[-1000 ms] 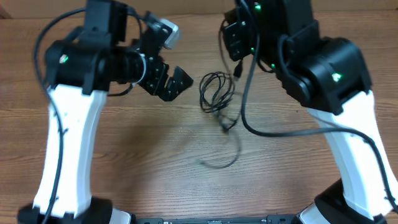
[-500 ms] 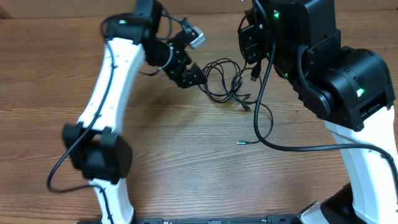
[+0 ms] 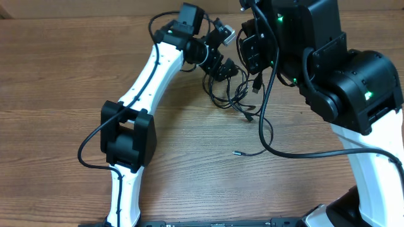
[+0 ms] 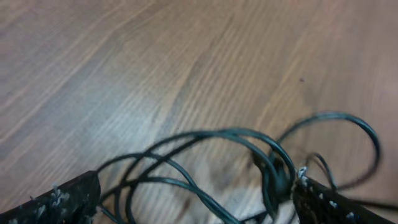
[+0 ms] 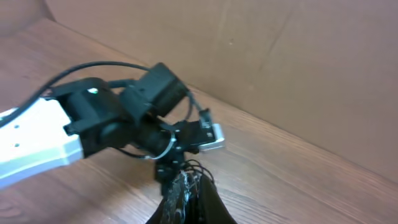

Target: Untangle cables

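The cables (image 3: 232, 94) are thin black cords in a loose tangle at the far middle of the table. One cord trails toward me and ends in a silver tip (image 3: 237, 152). My left gripper (image 3: 222, 68) is open at the tangle's far left edge. In the left wrist view the cord loops (image 4: 211, 155) lie between its two fingers (image 4: 196, 193). My right gripper (image 5: 189, 186) is shut. Cord loops (image 5: 200, 167) show just past its tips. In the overhead view it (image 3: 251, 60) is mostly hidden under its wrist, with a small plug (image 3: 257, 85) dangling below.
The wooden table (image 3: 76, 75) spreads left and toward the front. A brown cardboard wall (image 5: 280, 68) stands along the far edge. The right arm's thick black wire (image 3: 297, 151) loops over the table at the right.
My left arm has swung right and away from me, bringing its open gripper from left of the tangle onto it. The tangle has shifted slightly.
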